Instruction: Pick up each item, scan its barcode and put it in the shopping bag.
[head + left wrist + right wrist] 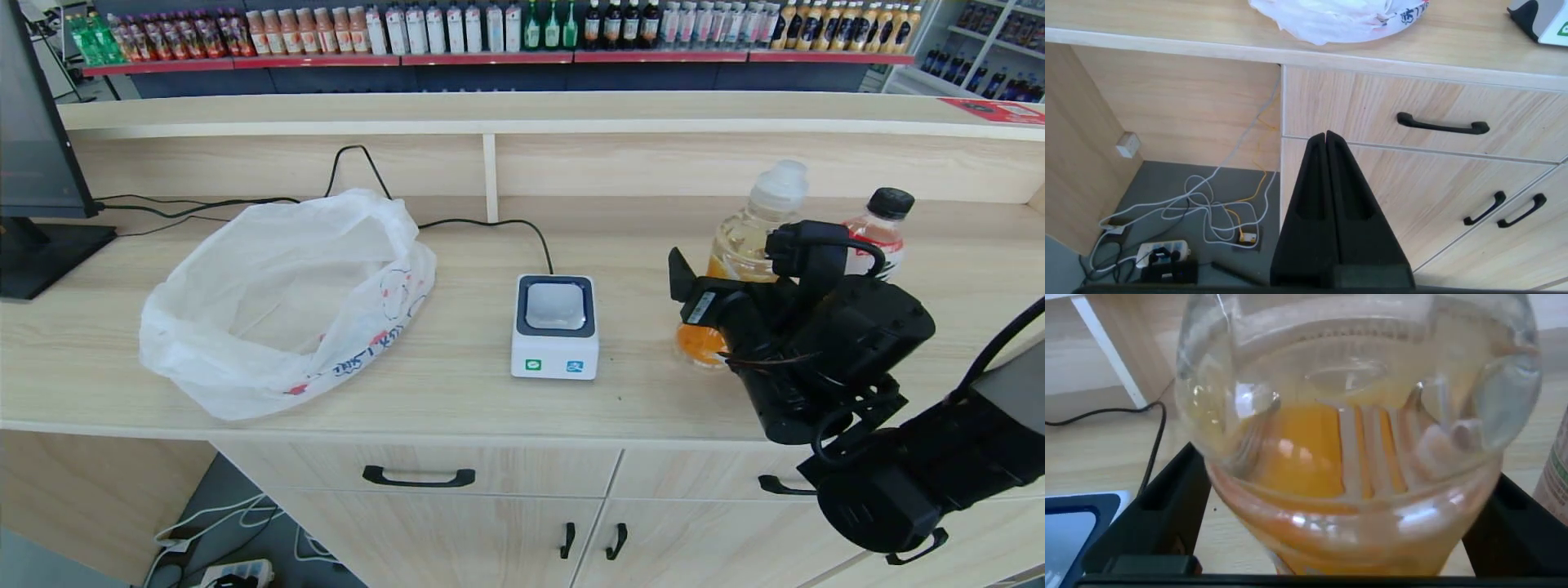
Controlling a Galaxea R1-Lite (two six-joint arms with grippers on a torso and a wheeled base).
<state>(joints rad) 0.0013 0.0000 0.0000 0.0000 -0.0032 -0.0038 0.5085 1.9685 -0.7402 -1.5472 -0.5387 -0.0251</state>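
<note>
Bottle point(755, 233), clear cap, yellow drink, stands at the counter's point(457, 384) right end, its middle hidden behind my right pincer point(1351, 482). Both fingers point(1151, 531) lie against its sides, clamped on. The arm comes in low from the right. Black-capped bottle point(886, 229) just beside. Scanner point(555, 327) mid-counter, shopping bag point(286, 302) to its left, mouth open. My left pincer point(1326, 139) hangs before the drawers point(1437, 122), fingers pressed together, holding nothing. Drink shelves point(490, 33) behind.

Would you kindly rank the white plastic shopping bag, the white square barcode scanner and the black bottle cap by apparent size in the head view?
Largest: white plastic shopping bag; then white square barcode scanner; smallest: black bottle cap.
</note>
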